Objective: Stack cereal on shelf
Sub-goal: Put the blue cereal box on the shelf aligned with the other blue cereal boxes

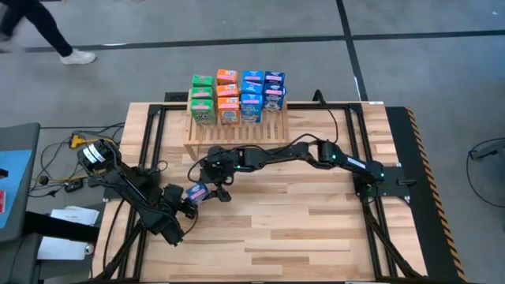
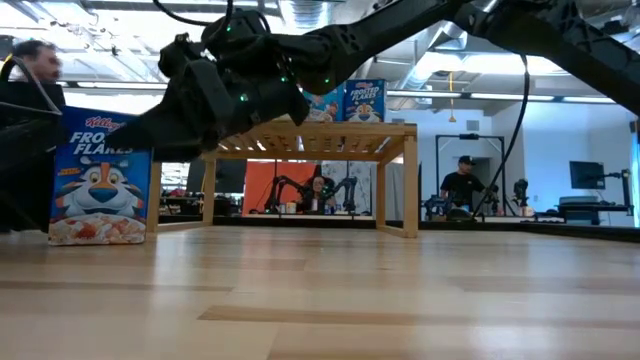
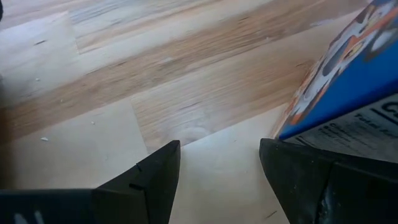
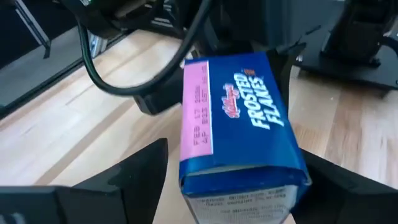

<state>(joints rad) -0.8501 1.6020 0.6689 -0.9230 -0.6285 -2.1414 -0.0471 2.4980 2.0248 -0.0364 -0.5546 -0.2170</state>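
The shelf (image 1: 237, 138) (image 2: 320, 135) stands at the table's far edge, with several cereal boxes (image 1: 237, 96) (image 2: 365, 100) in rows on its slatted top. One blue Frosted Flakes box (image 1: 199, 192) (image 2: 100, 180) stands upright on the table, left of centre. My right gripper (image 1: 210, 184) (image 4: 239, 158) reaches over from the right. It is open, with one finger on either side of that box (image 4: 239, 124) and a gap showing. My left gripper (image 1: 187, 207) (image 3: 217, 168) is open over bare wood, the box (image 3: 348, 81) just outside one finger. My left gripper has the box's lower corner (image 3: 280, 132) right beside the outer side of one finger (image 3: 292, 168); I cannot tell whether they touch. The box stands upright on the table.
Black frame rails (image 1: 150, 158) run along the table at both sides. Cables and gear (image 1: 75, 142) lie off the left edge. Bare wood (image 1: 300, 237) lies toward the near edge. A person (image 1: 47, 31) walks on the floor beyond; others (image 2: 462, 180) sit in the room behind.
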